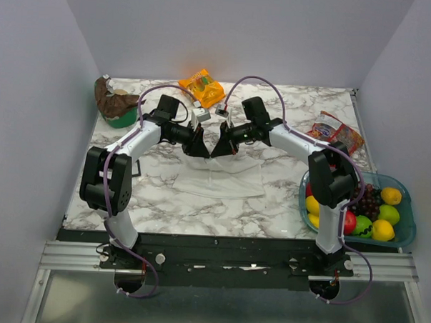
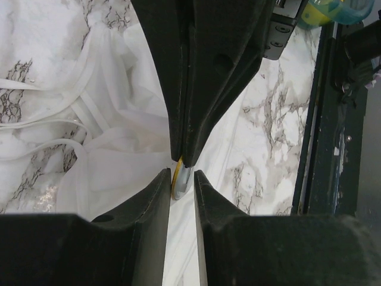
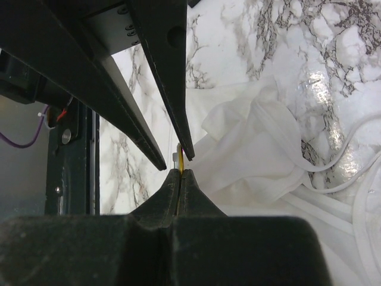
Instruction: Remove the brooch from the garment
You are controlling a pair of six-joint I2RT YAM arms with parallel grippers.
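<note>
From above, the left gripper [image 1: 202,148] and right gripper [image 1: 218,151] meet tip to tip over the upper edge of the white garment [image 1: 225,182]. The print on the orange snack bag [image 1: 201,88] is too small to read. In the left wrist view, the brooch [image 2: 177,177] stands edge-on, its rim vertical in frame, between the narrowly parted left jaws. In the right wrist view, the right jaws are pinched on the brooch's rim, just beside the bunched cloth.
</note>
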